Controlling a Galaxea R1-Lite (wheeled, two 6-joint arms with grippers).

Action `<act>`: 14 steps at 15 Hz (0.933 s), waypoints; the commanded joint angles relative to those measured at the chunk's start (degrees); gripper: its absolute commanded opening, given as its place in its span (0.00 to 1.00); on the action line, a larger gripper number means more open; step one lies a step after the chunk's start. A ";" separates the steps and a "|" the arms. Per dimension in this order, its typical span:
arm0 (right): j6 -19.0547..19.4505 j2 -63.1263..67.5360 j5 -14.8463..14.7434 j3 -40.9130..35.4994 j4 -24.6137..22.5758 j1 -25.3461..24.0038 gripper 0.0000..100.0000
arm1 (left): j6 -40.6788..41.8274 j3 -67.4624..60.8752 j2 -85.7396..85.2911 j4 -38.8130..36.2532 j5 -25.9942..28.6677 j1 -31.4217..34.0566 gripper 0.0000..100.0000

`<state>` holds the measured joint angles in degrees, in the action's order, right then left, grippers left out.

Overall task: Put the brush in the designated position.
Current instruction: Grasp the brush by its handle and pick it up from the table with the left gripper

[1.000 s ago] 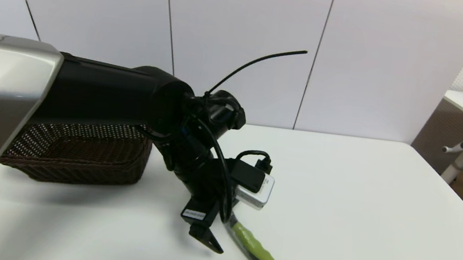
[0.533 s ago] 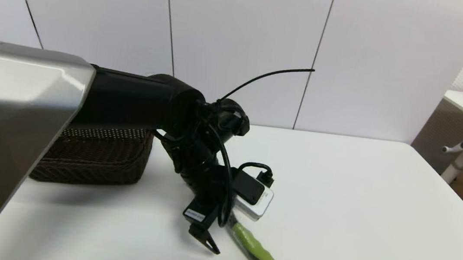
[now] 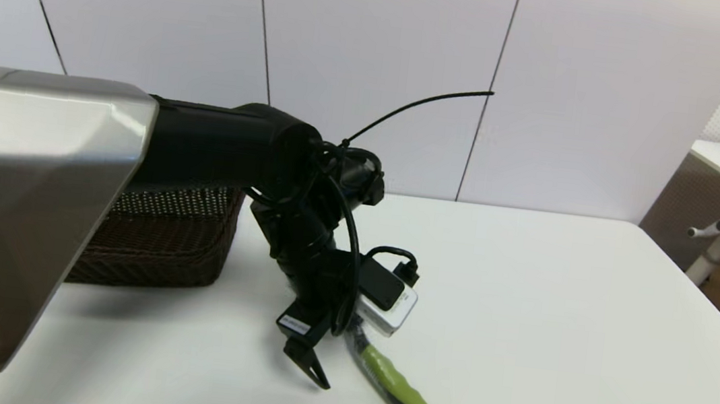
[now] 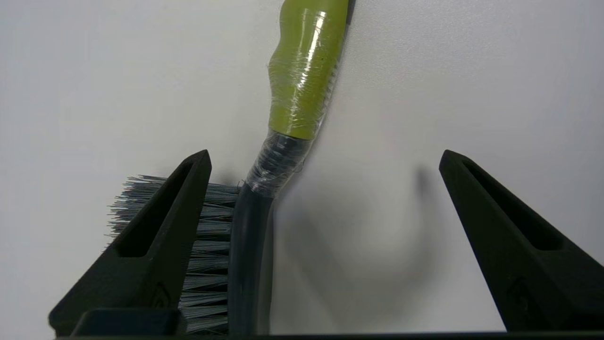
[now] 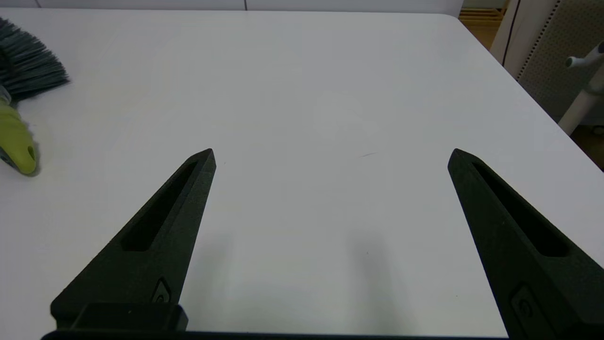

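Brush (image 3: 396, 392) lying flat on white table (image 3: 555, 333), near front edge, well apart from wicker basket (image 3: 159, 240). Long axis runs head-to-handle straight away from left gripper (image 4: 325, 160): bristles and black head tucked by one finger (image 4: 160, 236), green handle (image 4: 306, 66) pointing out beyond tips. Left fingers spread wide, nothing pinched; head sits off-centre in gap, so sideways nudge probably needed before closing. Right gripper (image 5: 330, 156) also spread, empty, parked farther off. Left arm clearly nearer.
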<state>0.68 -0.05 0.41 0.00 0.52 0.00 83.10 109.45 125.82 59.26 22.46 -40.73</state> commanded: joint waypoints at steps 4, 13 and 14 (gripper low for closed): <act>0.02 0.05 0.02 -0.09 0.00 0.00 1.00 | 0.57 2.96 3.64 1.12 0.13 0.12 1.00; 0.02 0.05 0.02 -0.09 0.00 0.00 1.00 | 0.48 3.49 3.73 0.86 0.22 0.56 1.00; 0.02 0.05 0.02 -0.09 0.00 0.00 1.00 | 0.39 3.49 3.73 0.77 0.22 0.56 1.00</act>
<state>0.66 -0.05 0.41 0.00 0.52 0.00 83.15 112.92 129.77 59.76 22.54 -40.18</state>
